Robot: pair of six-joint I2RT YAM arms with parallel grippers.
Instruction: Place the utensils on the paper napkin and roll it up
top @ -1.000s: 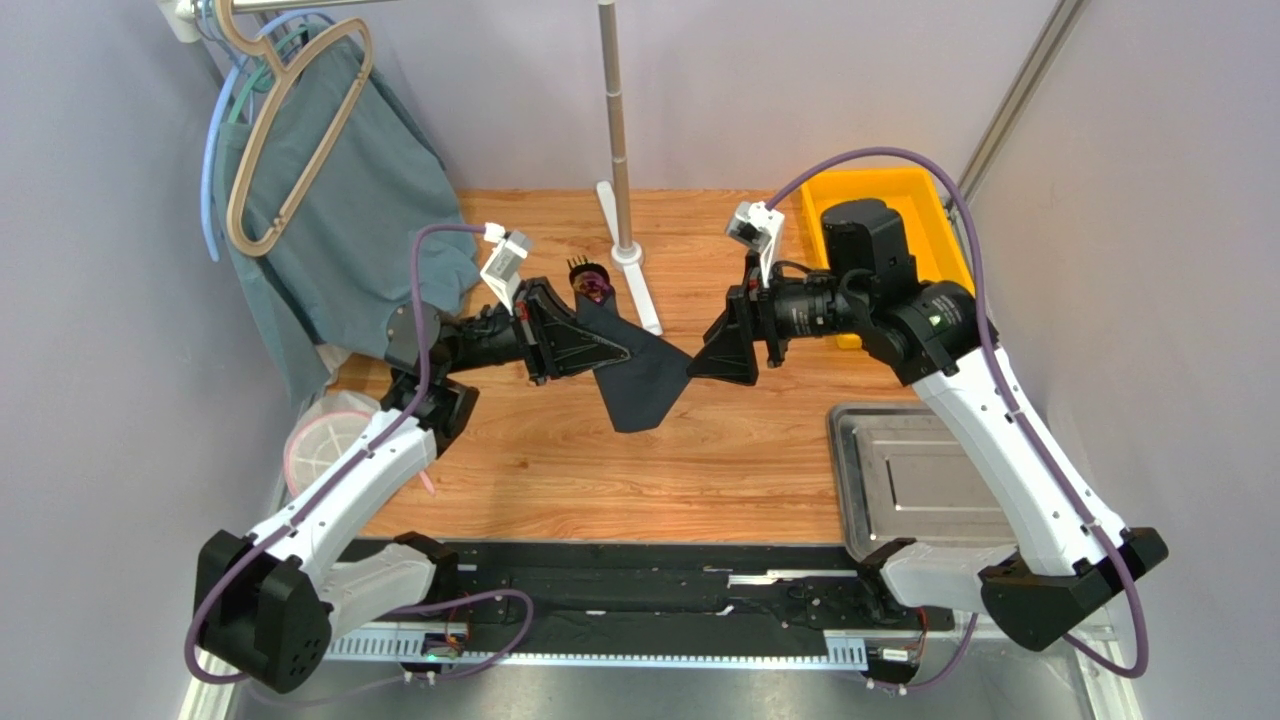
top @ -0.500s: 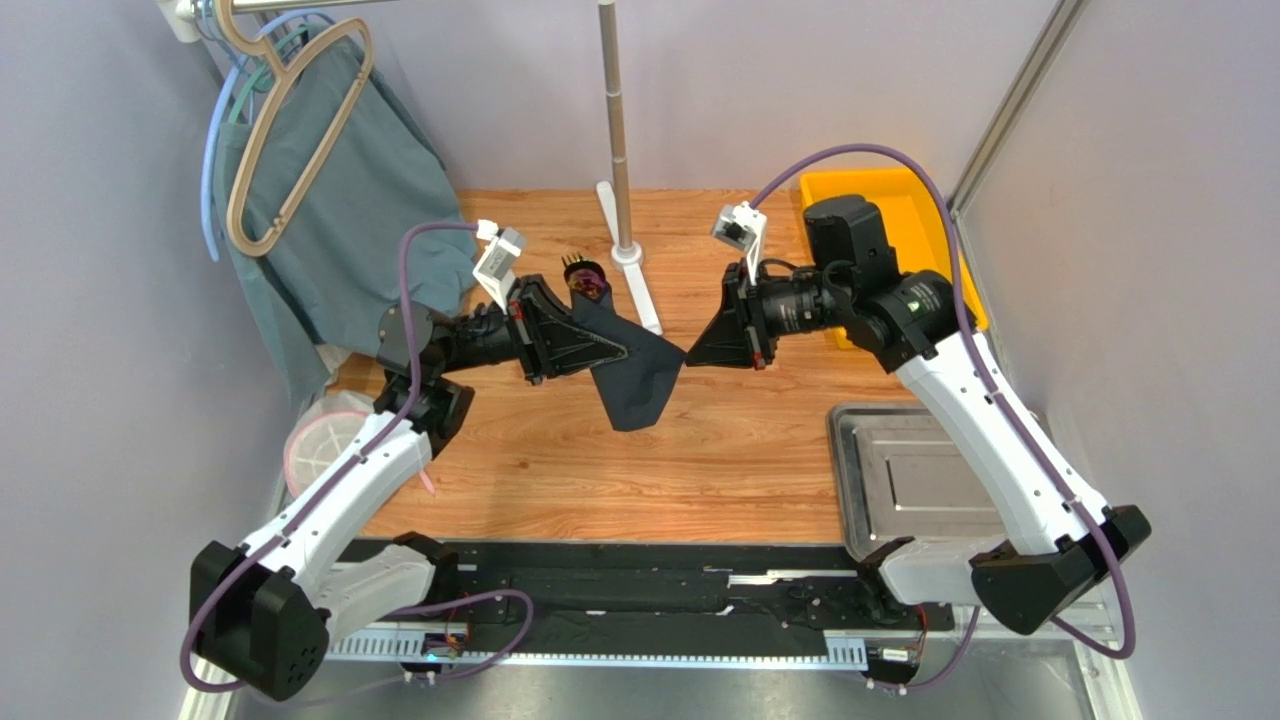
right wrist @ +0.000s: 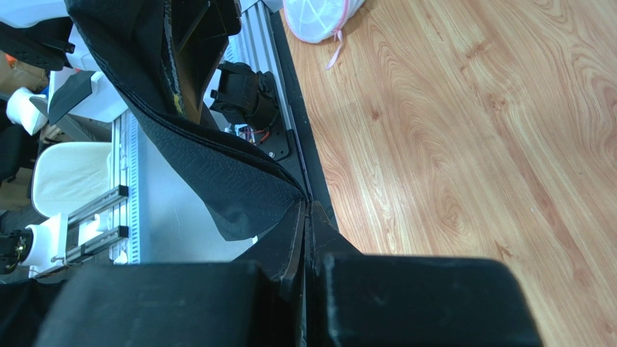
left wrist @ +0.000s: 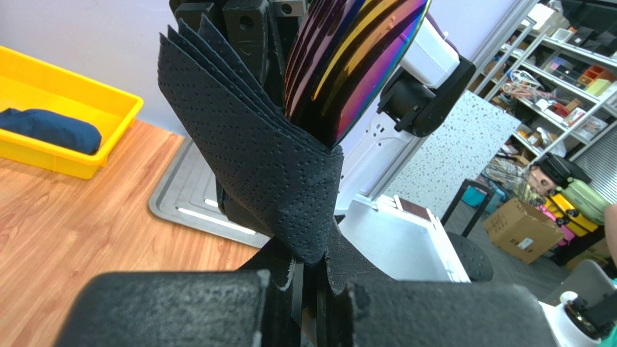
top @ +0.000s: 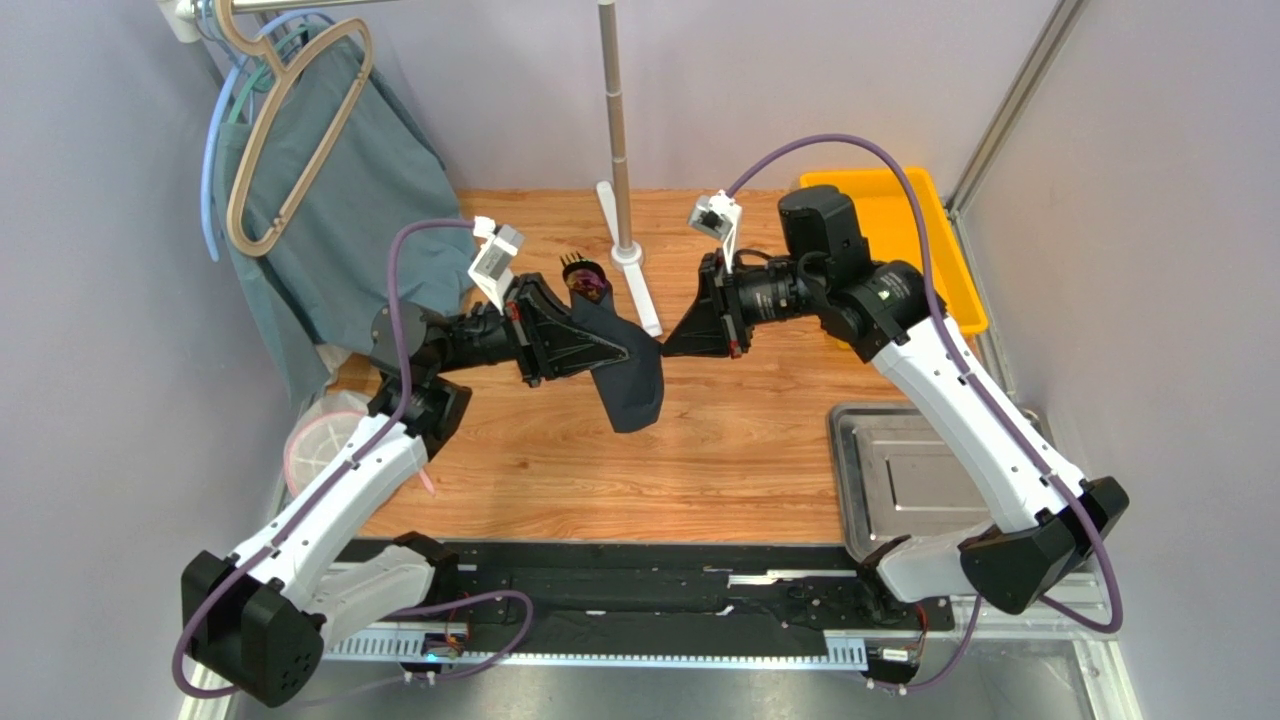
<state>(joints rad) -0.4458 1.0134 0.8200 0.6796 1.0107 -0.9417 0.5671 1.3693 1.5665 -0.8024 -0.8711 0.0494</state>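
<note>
**Napkin held up between both arms, utensils inside and partly rolled up**

The paper napkin [top: 631, 378] hangs in folded layers just on the near side of the pole stand [top: 627, 252], lifted off the table [top: 736, 450]. The left pincer [top: 621, 351] is clamped on one edge and the right pincer [top: 667, 348] is clamped on the facing corner. I judge the task well along: the sheet is not spread flat, the utensils lie inside it, and the rolling is under way. Rainbow-sheen utensils [left wrist: 355, 58] show behind the folds, cut off at the frame's top. They sit inside the napkin.
</note>
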